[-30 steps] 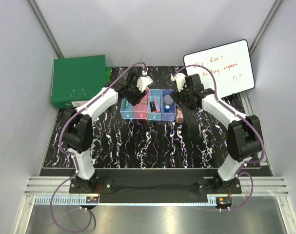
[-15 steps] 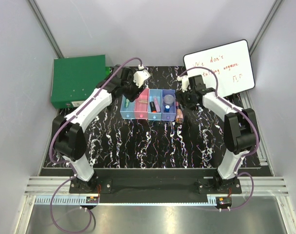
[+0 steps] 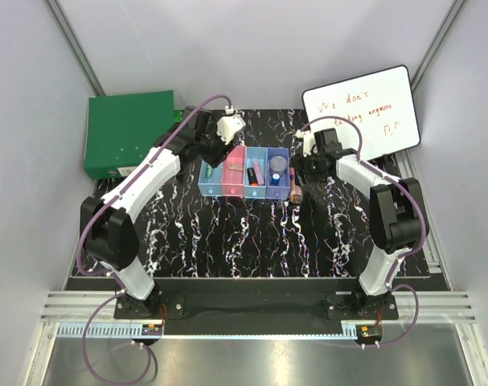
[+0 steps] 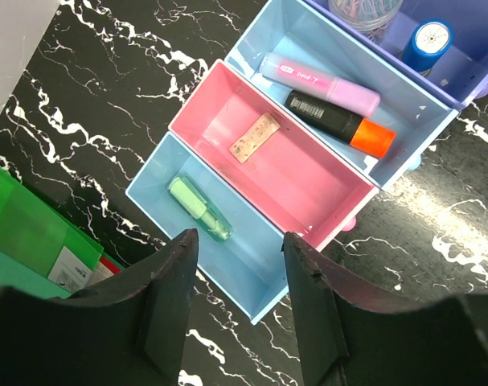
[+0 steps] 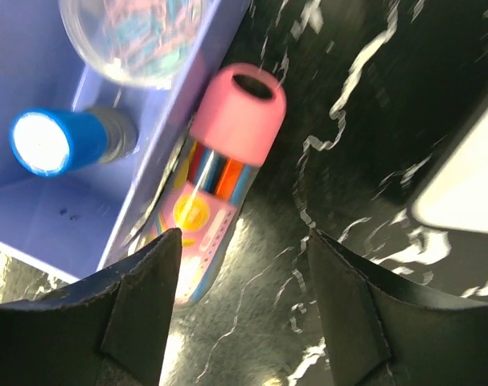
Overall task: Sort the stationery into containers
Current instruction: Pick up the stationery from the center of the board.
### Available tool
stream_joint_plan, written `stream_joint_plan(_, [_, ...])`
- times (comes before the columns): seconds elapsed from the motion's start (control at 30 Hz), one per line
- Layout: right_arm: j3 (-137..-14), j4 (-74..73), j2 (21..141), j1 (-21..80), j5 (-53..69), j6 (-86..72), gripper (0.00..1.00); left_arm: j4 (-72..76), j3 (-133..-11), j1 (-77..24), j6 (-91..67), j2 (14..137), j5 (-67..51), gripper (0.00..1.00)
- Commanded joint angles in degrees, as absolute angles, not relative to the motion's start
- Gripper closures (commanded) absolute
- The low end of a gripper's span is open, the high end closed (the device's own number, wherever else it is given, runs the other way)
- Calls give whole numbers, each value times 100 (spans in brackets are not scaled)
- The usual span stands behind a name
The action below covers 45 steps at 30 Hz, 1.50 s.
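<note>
The containers [image 3: 244, 182] are four joined bins in a row at mid table. In the left wrist view the near light blue bin [image 4: 252, 265] holds a green stick [image 4: 199, 209]. A small beige piece lies in the pink bin [image 4: 308, 185]. The pink marker [image 4: 320, 79] and orange marker [image 4: 340, 121] share the second blue one. My left gripper [image 4: 241, 240] hovers open and empty over the near blue bin's end. The purple bin [image 5: 59, 209] holds a blue piece [image 5: 47, 143] and a round disc [image 5: 131, 32]. A pink-capped tube [image 5: 227, 145] lies on the table against its outer wall. My right gripper [image 5: 245, 241] stands open just beside the tube, gripping nothing.
A large green box [image 3: 131, 133] stands at the back left, close to my left arm. The white board [image 3: 360, 112] with red writing leans at the back right, just behind my right gripper [image 3: 306, 166]. Black marbled table surface lies in front of the bins.
My right gripper has come down beside the pink-capped tube, and narrowed a little. My left gripper has risen a little.
</note>
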State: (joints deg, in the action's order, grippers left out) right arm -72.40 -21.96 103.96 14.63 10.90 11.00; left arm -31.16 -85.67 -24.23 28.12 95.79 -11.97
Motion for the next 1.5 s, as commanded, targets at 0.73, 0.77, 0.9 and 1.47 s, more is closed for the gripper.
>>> stream_joint_plan(0.73, [-7198,-2136,10863,1529,1485,475,29,-3111,-8376,-2065,3173,8868,-1608,48])
stream_joint_plan(0.77, [-7190,-2136,10881,1529,1494,483,29,-3111,-8367,-2057,3182,8842,-1617,48])
stream_joint_plan(0.9, [-7163,-2127,10960,1547,1433,483,34,-3111,-8341,-2039,3208,8780,-1643,48])
stream_joint_plan(1.47, [-6804,-2408,10311,1652,853,817,93,-3111,-8262,-1811,3164,8631,-1907,48])
